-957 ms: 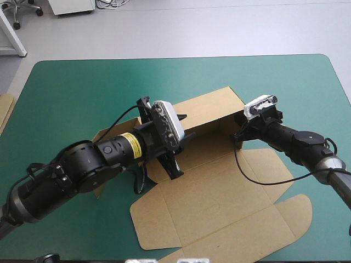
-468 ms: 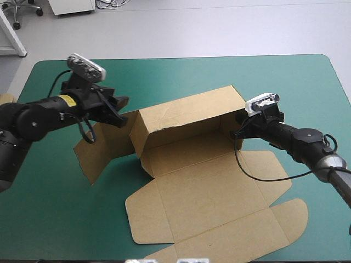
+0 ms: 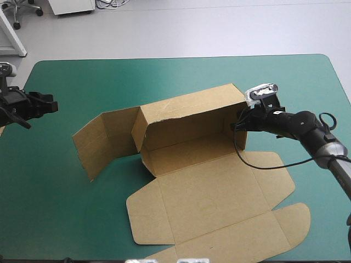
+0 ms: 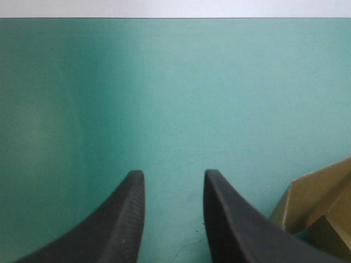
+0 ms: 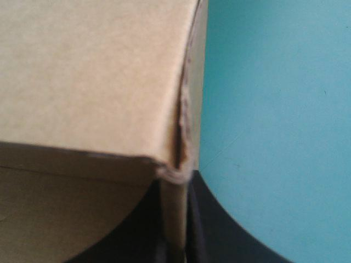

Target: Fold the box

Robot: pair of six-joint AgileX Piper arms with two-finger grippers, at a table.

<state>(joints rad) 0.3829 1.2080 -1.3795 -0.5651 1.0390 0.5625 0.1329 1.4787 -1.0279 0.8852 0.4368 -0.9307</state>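
The brown box lies mid-table with its long back wall raised and its lid panel flat toward the near edge. A side flap stands upright at the box's left end, with nothing touching it. My right gripper is shut on the upright right end wall; in the right wrist view the board's edge runs between the black fingers. My left gripper hovers open at the table's left edge, well away from the box. In the left wrist view its gripper frames bare teal-green cover, with a box corner off to one side.
Teal-green cover lies open between the left gripper and the box, and behind the back wall. The flat lid and its tabs reach close to the near edge. A sliver of more brown board shows at the table's left edge.
The left arm has pulled back from over the box to the table's left edge, clear of the left flap, which now stands alone. The right gripper stays on the right wall.
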